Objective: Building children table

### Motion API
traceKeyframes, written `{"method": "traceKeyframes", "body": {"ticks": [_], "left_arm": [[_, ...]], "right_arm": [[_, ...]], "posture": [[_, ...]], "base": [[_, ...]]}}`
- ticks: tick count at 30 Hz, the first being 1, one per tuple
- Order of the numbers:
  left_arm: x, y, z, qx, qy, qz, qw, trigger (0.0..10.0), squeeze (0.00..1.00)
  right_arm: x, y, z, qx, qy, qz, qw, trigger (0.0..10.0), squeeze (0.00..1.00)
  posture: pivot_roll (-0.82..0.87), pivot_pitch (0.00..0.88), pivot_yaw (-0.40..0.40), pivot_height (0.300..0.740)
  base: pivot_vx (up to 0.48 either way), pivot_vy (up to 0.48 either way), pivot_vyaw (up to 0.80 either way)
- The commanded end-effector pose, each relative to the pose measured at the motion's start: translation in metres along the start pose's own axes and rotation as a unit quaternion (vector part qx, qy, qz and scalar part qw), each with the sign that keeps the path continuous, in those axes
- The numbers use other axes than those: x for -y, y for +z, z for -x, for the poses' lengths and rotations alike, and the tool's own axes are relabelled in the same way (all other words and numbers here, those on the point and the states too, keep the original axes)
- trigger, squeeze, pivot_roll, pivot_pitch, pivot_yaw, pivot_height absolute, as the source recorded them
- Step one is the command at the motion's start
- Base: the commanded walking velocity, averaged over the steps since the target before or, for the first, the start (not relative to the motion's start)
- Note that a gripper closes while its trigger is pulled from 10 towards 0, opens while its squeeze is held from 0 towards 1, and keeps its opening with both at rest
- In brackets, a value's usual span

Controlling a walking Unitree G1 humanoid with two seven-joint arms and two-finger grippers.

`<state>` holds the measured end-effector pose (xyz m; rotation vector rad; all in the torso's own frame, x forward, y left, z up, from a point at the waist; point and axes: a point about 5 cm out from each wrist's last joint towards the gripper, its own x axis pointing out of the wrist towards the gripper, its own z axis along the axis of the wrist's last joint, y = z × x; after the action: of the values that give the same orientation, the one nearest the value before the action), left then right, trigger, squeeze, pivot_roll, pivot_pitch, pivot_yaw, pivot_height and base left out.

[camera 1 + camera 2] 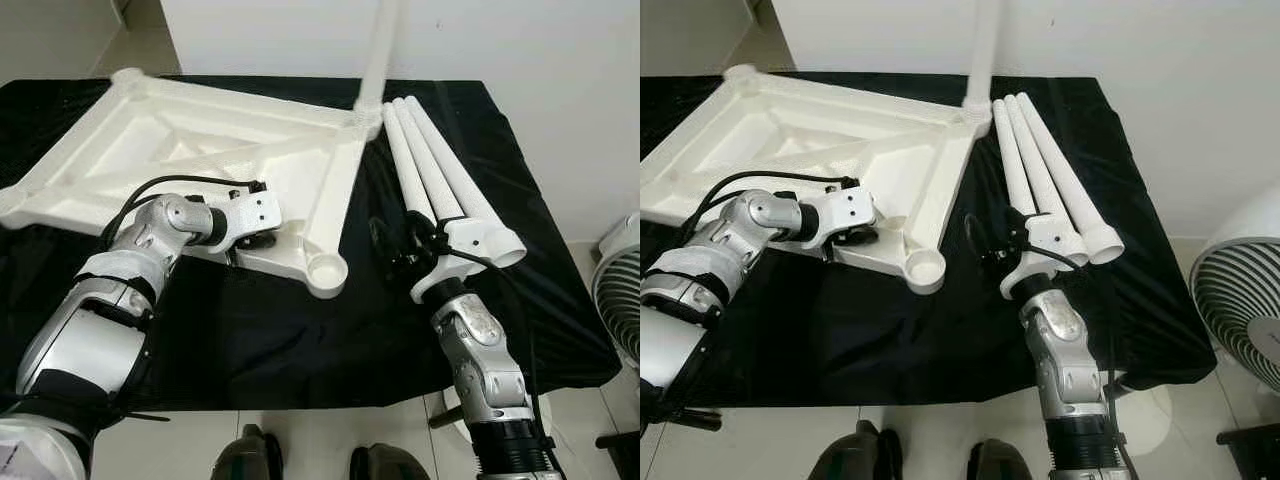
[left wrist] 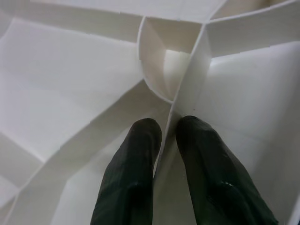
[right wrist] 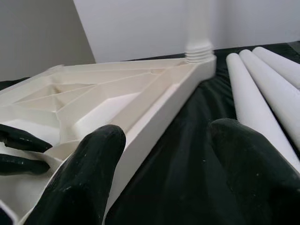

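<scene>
A white children's tabletop [image 1: 200,140] lies upside down on a black cloth [image 1: 300,340]. One white leg [image 1: 378,50] stands screwed into its far right corner. Three loose white legs [image 1: 430,165] lie side by side to the right. My left gripper [image 2: 164,129] is shut on a thin rib [image 2: 187,84] of the underside, close to the tabletop's near edge [image 1: 255,240]. My right gripper [image 3: 164,136] hangs open over the cloth between the tabletop and the near ends of the loose legs, touching neither. The near corner socket [image 1: 325,268] holds no leg.
The black cloth covers a low table whose front edge [image 1: 300,405] runs just before my feet. A white fan [image 1: 620,290] stands on the floor at the right. A white wall [image 1: 500,40] rises behind the table.
</scene>
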<state>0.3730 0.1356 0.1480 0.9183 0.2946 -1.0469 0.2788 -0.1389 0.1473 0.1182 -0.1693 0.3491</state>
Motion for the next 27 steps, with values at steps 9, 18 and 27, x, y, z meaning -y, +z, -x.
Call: {"method": "traceKeyframes", "body": {"ticks": [9,18,27], "left_arm": [[0.034,-0.024,-0.015,-0.024,-0.047,0.053,0.997,0.0,0.00],[0.059,0.004,-0.024,0.079,-0.093,0.055,0.991,10.0,0.00],[0.063,0.024,-0.016,0.143,-0.088,0.052,0.985,10.0,1.00]], "right_arm": [[-0.001,0.001,0.001,-0.003,0.001,0.004,1.000,10.0,0.00],[0.000,0.000,0.001,-0.003,-0.003,0.005,1.000,10.0,0.00],[0.004,0.003,-0.008,0.009,-0.019,0.005,1.000,10.0,0.10]], "posture": [[-0.09,0.112,0.060,0.740],[-0.08,0.105,0.055,0.740],[-0.08,0.097,0.047,0.740]], "base": [[0.000,0.000,0.00],[0.000,0.000,0.00],[0.000,0.000,0.00]]}}
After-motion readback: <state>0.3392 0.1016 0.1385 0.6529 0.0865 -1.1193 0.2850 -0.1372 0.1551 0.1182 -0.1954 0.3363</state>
